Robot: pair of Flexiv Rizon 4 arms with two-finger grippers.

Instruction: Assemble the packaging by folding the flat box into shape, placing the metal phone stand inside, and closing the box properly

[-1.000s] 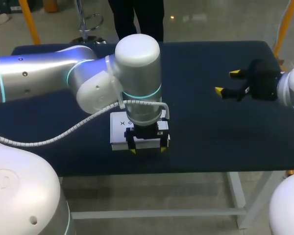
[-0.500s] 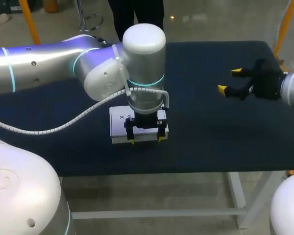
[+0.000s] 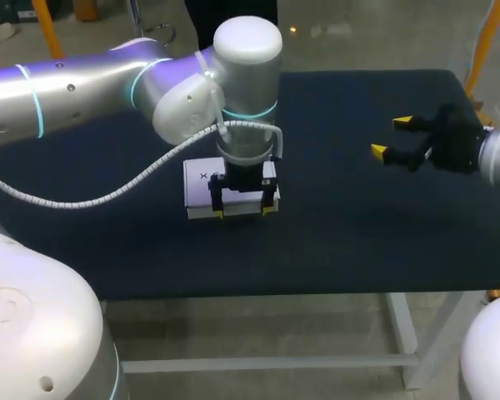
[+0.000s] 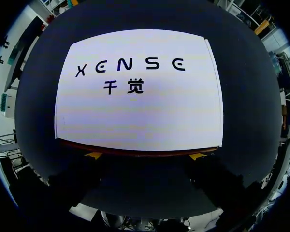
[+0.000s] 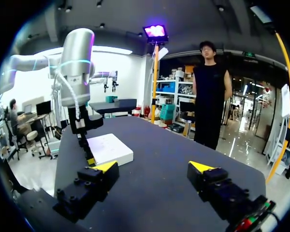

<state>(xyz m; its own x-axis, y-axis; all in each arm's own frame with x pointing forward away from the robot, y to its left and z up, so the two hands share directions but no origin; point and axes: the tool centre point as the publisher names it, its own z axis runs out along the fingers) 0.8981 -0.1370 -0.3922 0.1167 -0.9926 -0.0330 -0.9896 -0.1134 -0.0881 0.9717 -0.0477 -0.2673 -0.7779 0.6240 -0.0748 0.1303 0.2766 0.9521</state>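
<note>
White box (image 3: 202,190), lid side up, flat on dark table (image 3: 333,233), left of ctr, directly under L gripper (image 3: 244,212). Long axis approx parallel to table's front edge, slightly skewed. Lettering along long axis, upright as seen from L wrist. L fingers spread wide, both yellow tips at box's near long edge, not pinching it; contact w/ edge unclear. R gripper (image 3: 390,137) over table's right side, well apart from box, fingers spread, nothing between.
</note>
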